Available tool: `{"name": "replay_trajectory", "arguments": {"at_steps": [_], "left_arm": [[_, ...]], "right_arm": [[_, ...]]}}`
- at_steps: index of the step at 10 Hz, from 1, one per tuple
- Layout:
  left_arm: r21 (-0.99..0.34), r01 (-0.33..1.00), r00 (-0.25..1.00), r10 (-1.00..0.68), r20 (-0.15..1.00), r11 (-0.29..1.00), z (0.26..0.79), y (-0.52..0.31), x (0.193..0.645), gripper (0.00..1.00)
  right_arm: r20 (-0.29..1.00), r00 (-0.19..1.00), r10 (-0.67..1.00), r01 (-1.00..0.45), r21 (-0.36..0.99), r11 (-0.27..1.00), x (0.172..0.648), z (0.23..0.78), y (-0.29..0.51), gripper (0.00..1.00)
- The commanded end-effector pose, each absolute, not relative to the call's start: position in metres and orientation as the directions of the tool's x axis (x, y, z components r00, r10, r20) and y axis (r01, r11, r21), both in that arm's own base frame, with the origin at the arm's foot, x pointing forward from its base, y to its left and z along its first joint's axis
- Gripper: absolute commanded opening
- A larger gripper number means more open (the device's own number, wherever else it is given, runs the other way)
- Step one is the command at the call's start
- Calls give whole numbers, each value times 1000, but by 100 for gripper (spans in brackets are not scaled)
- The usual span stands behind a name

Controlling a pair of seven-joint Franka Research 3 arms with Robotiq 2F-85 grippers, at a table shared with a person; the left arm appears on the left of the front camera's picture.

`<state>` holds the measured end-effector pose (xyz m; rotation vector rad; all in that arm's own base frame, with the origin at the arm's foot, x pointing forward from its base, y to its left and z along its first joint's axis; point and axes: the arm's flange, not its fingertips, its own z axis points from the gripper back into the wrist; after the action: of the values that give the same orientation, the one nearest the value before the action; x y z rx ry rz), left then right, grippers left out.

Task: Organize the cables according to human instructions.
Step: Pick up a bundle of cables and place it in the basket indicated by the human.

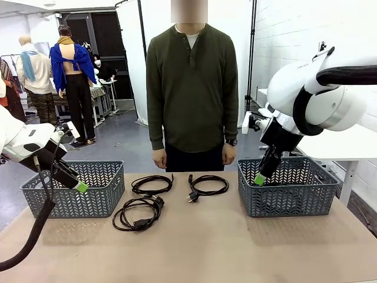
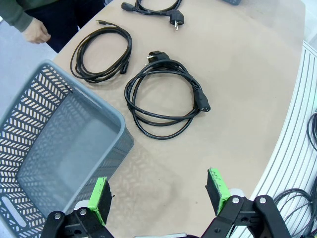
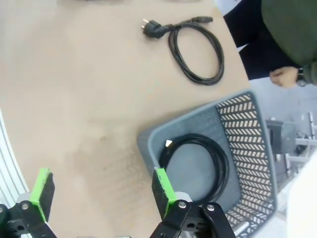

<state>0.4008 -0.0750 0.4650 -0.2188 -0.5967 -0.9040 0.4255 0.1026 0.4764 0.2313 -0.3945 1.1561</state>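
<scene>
Working the rig remotely, I hold both robot arms above a tan tabletop point(image 1: 194, 247) while a person point(image 1: 191, 88) in a dark olive shirt stands at its far edge, arms hanging at the sides. My left hand point(image 2: 157, 187), its green pads point(image 2: 100, 198) spread wide apart and gripping nothing, hovers over the near corner of the left basket point(image 2: 29, 114), a grey lattice-sided bin at the tabletop's left end. Three of the four black cables lie coiled on the bare surface between the two bins. The near cable point(image 2: 203, 101) rests just beside the left basket, with its plugs at the coil's edge. The far-left cable point(image 2: 128, 47) lies beyond it, toward the person. The far-right cable point(image 3: 156, 30) sits beside that one, close to the right basket point(image 3: 247, 134) but not touching it. The fourth cable point(image 3: 222, 166) lies looped on the floor of the right basket. My right hand point(image 3: 101, 178), its fingers likewise apart and holding nothing, hangs above that basket's inner rim. In the right wrist view one green pad is over the bin's edge and the other is over the open tabletop.
</scene>
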Motion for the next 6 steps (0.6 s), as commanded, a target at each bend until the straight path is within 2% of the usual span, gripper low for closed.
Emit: {"name": "replay_trajectory", "arguments": {"at_steps": [1,3,4,6], "left_arm": [[52,792,469,-661,585,608,464,-73,402,100],[52,792,469,-661,585,608,464,-73,402,100],[52,792,469,-661,585,608,464,-73,402,100],[52,792,469,-661,585,608,464,-73,402,100]], "right_arm": [[470,324,821,-921,-42,387,414,463,105,100],[451,295,843,-937,-35,346,413,457,112,100],[432,341,835,-921,-26,390,416,467,108,100],[432,341,835,-921,-26,390,416,467,108,100]]}}
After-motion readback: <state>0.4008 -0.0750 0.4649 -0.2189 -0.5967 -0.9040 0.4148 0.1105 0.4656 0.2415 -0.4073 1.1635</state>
